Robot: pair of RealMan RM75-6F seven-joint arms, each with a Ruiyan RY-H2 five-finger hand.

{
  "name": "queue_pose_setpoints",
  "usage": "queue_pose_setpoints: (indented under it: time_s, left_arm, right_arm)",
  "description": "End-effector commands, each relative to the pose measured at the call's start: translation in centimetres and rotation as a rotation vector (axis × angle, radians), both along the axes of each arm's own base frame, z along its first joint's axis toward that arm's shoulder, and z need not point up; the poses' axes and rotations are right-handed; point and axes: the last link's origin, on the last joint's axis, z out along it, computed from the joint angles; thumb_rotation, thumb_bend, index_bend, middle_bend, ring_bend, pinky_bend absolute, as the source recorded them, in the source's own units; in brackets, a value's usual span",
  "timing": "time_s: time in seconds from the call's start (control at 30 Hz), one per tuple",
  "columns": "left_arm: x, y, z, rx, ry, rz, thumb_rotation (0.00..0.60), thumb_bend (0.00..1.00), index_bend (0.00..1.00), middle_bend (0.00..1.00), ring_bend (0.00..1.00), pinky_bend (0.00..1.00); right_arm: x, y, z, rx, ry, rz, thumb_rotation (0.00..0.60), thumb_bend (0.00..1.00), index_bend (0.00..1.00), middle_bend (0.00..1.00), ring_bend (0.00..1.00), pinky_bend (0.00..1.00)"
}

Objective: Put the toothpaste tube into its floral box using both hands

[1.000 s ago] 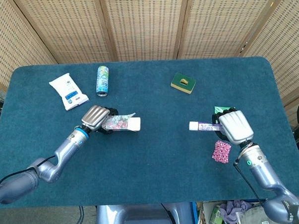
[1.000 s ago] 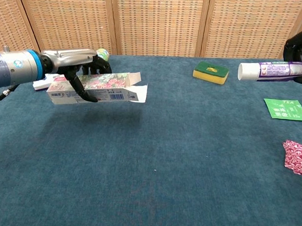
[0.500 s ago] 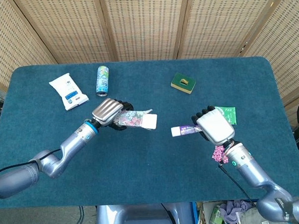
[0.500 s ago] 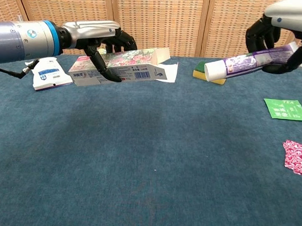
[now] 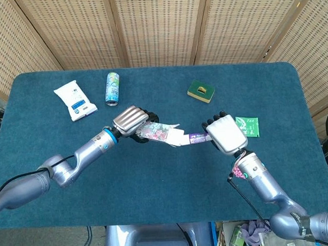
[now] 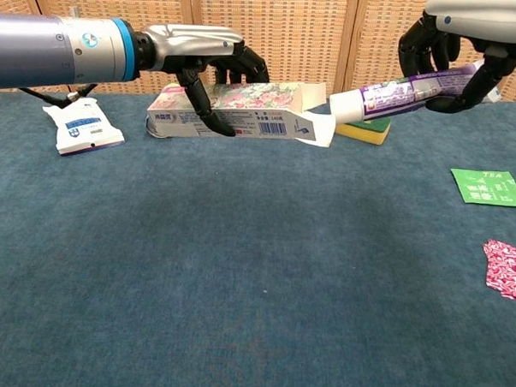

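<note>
Spanning both views, the table (image 5: 156, 199) carries a blue cloth. Left hand (image 6: 200, 58) grips the floral box (image 6: 236, 111) above the table, fingers wrapped around its closed end, open flaps facing the robot's right. Right hand (image 6: 457, 48) holds the tube (image 6: 399, 90) above the table, fingers closed around its rear part, cap end tilted down toward the box mouth. Tube cap sits at the flaps; whether it has entered the box cannot be told. Wipes pack (image 5: 75, 99) and can (image 5: 113, 88) lie at the far left. Sponge (image 5: 201, 91) rests far centre. Green tea sachet (image 6: 489, 186) and red patterned packet (image 6: 508, 268) lie at the right.
</note>
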Motion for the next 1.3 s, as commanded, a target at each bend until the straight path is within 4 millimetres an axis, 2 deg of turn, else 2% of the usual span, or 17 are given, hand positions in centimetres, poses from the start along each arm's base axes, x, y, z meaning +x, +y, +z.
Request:
queue_pose_setpoints:
  time_s: [0.03,0.27,0.63,0.93,1.3]
  left_arm:
    - [0.4,0.5,-0.4,-0.011,0.015,-0.012,0.6,0.31,0.52,0.5,0.47,0.47]
    - [1.0,0.6,-1.2,-0.056,-0.012,-0.021,0.6,0.31,0.52,0.5,0.47,0.47]
    - [2.8,1.0,-1.1,-0.043,0.016,-0.077,0.6,0.31,0.52,0.5,0.47,0.47]
    - [4.6,0.0,-1.8,-0.101,0.035,-0.047,0.6,0.31,0.53,0.5,0.47,0.47]
    - [6.7,-0.8,-3.3,-0.135,-0.014,0.002,0.6,0.31,0.53,0.5,0.47,0.47]
  right_arm:
    - [-0.1,0.1,-0.1,-0.004,-0.004,-0.014,0.6,0.77,0.58,0.6,0.48,0.39]
    - [-0.1,0.5,-0.1,-0.018,0.007,-0.025,0.6,0.77,0.58,0.61,0.49,0.39]
    - [-0.4,0.7,-0.2,-0.045,0.036,-0.056,0.6,0.77,0.59,0.62,0.5,0.39]
    - [-0.3,1.2,-0.5,-0.046,0.034,-0.076,0.6,0.77,0.59,0.62,0.51,0.39]
    - [0.1,1.7,-0.4,-0.07,0.055,-0.076,0.6,0.78,0.59,0.63,0.52,0.45]
